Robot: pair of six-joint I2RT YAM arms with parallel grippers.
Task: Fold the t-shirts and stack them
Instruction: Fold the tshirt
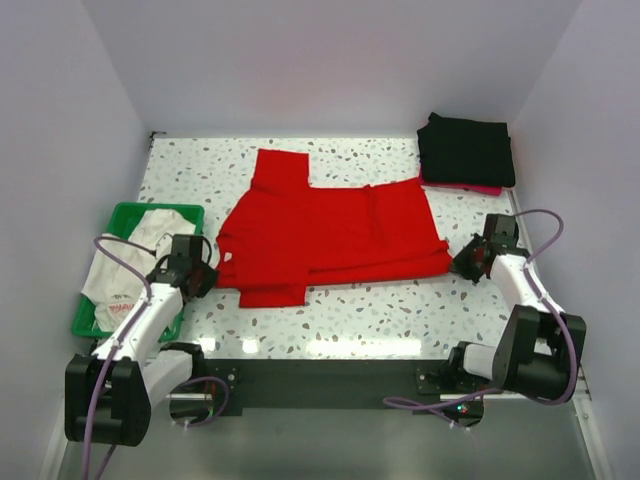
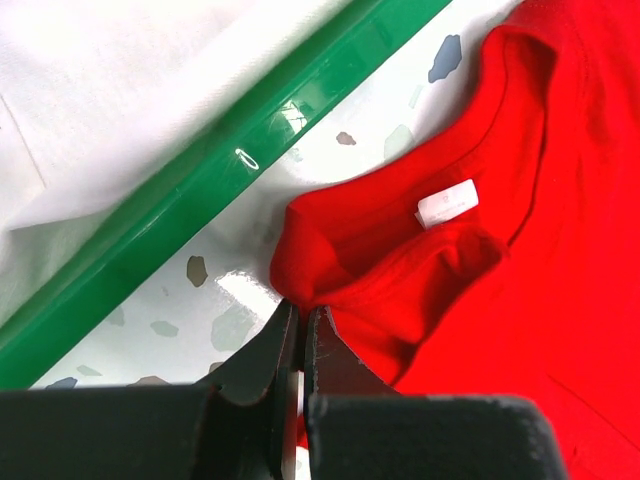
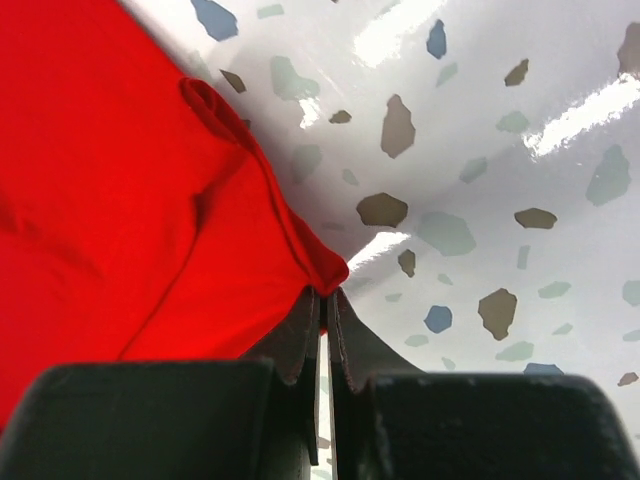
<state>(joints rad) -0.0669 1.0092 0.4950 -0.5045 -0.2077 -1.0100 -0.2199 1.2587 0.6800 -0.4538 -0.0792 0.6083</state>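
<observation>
Two ends of the red shirt (image 1: 330, 230), flat on the table (image 1: 380, 320), are pinched: the left gripper (image 2: 302, 335) has its jaws pressed together on the collar edge, the right gripper (image 3: 325, 305) on the opposite corner. A white shirt (image 1: 140, 250) lies in the basket (image 1: 125, 212), left of the red shirt; black shirts (image 1: 465, 150) are stacked beyond its far right corner.

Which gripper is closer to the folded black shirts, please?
Right: the right gripper pinches the red t-shirt's edge near the black shirts; the left gripper holds its opposite end, farther away.
</observation>
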